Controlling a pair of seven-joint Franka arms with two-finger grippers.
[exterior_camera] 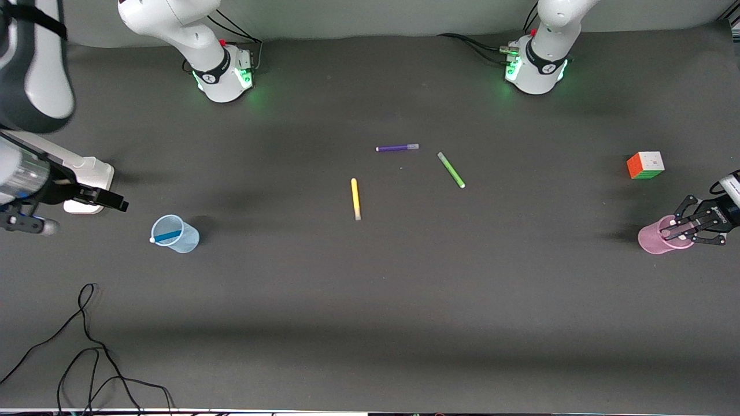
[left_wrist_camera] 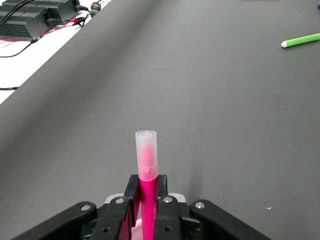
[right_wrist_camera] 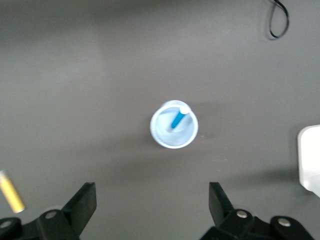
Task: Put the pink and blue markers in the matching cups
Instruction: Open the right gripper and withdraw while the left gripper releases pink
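The pale blue cup [exterior_camera: 175,234] stands toward the right arm's end of the table, with the blue marker [exterior_camera: 167,236] leaning inside it. Both show from above in the right wrist view, the cup [right_wrist_camera: 174,125] and the marker [right_wrist_camera: 177,119]. My right gripper [exterior_camera: 84,215] hangs open and empty above the table beside that cup [right_wrist_camera: 152,192]. The pink cup [exterior_camera: 663,236] stands at the left arm's end. My left gripper [exterior_camera: 675,231] is over its mouth, shut on the pink marker [left_wrist_camera: 148,167], whose pale cap points away from the jaws.
A yellow marker [exterior_camera: 355,199], a purple marker [exterior_camera: 397,148] and a green marker [exterior_camera: 451,170] lie mid-table. A colour cube [exterior_camera: 646,165] sits near the pink cup. A white block [exterior_camera: 87,173] lies by the right gripper. A black cable [exterior_camera: 87,346] trails along the near edge.
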